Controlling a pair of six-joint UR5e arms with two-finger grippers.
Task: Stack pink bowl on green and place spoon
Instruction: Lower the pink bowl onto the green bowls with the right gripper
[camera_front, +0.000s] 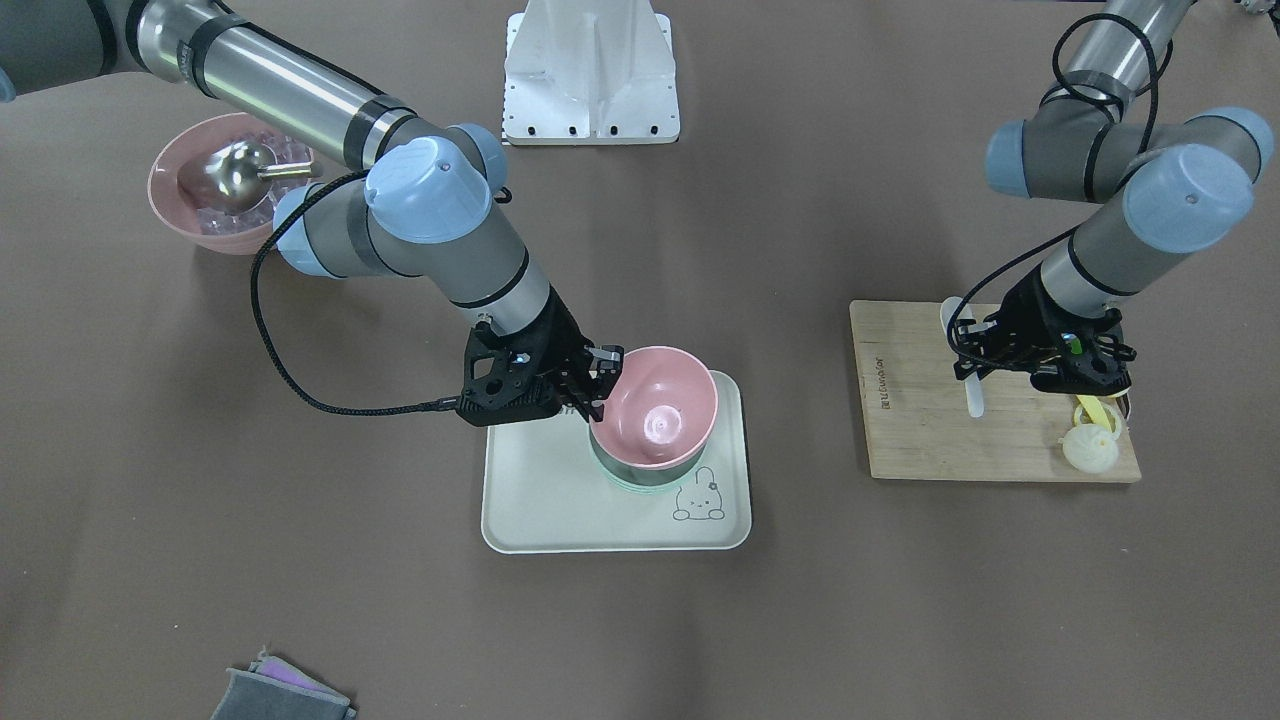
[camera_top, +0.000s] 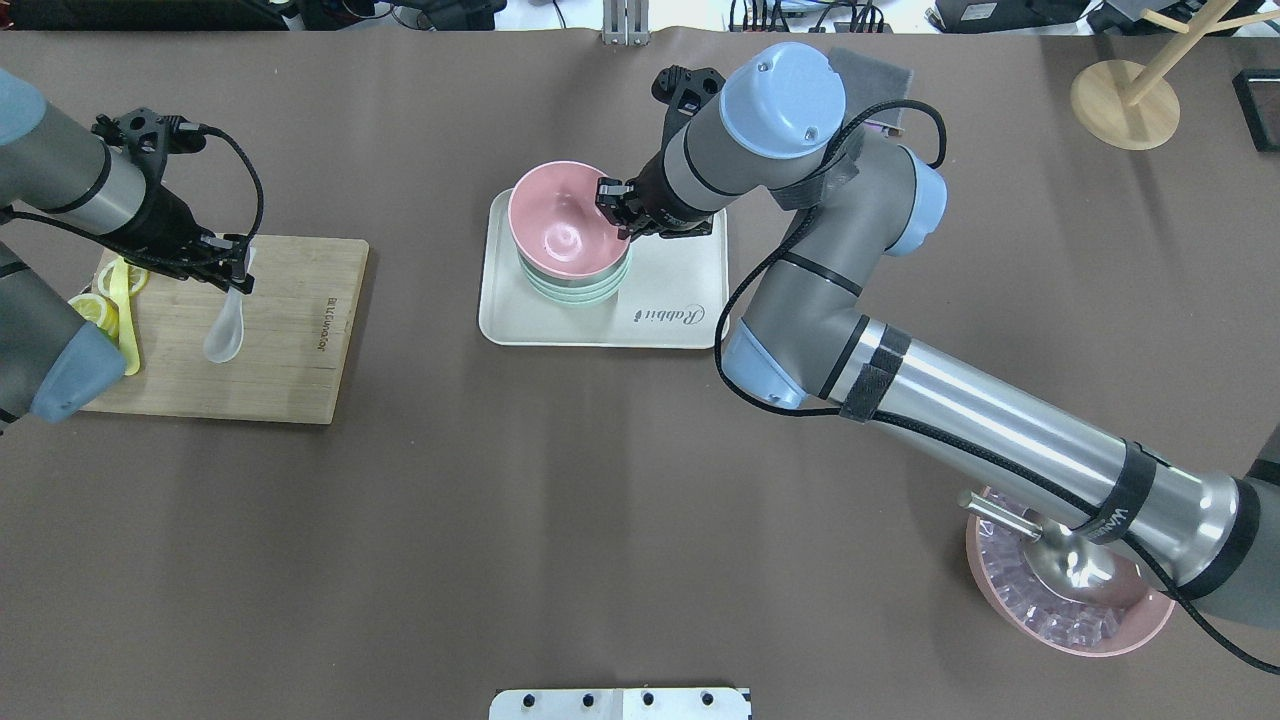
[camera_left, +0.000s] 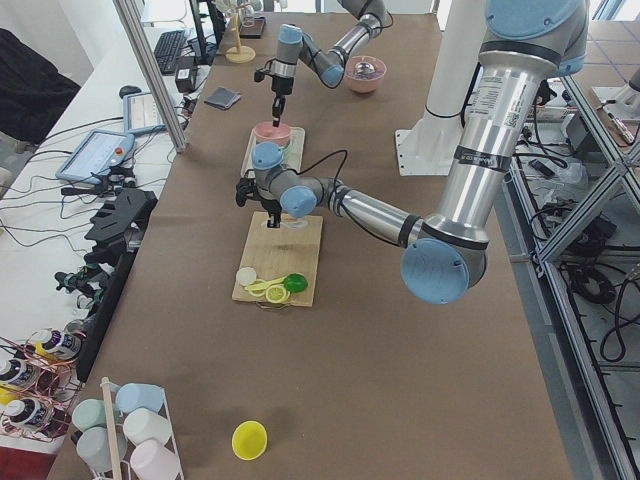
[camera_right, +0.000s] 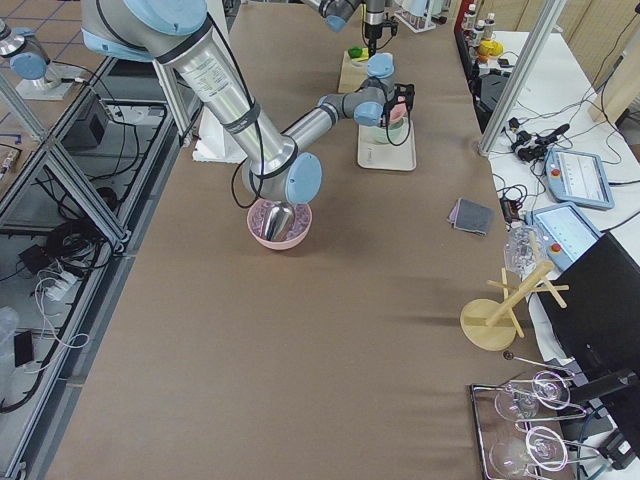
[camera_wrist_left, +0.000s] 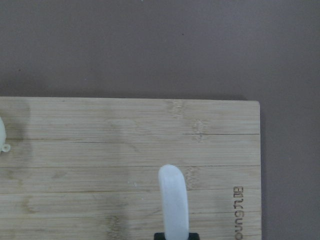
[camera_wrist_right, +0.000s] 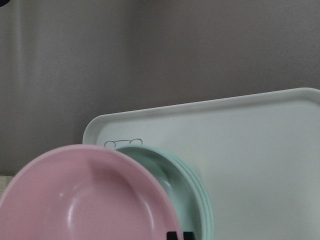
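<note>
A pink bowl (camera_top: 560, 220) rests tilted in a stack of green bowls (camera_top: 575, 290) on a pale tray (camera_top: 680, 290). My right gripper (camera_top: 615, 205) is shut on the pink bowl's near rim; the bowl also shows in the right wrist view (camera_wrist_right: 85, 200) over the green bowls (camera_wrist_right: 185, 190). My left gripper (camera_top: 238, 268) is shut on the handle of a white spoon (camera_top: 225, 330) over a wooden cutting board (camera_top: 300, 340). The spoon's handle also shows in the left wrist view (camera_wrist_left: 173, 200). I cannot tell whether the spoon touches the board.
Lemon slices (camera_top: 105, 305) and a white dumpling (camera_front: 1090, 450) lie at the board's end. A second pink bowl (camera_top: 1065, 600) with ice cubes and a metal scoop sits under the right arm. A grey cloth (camera_top: 870, 75) and a wooden stand (camera_top: 1125, 100) are at the far side.
</note>
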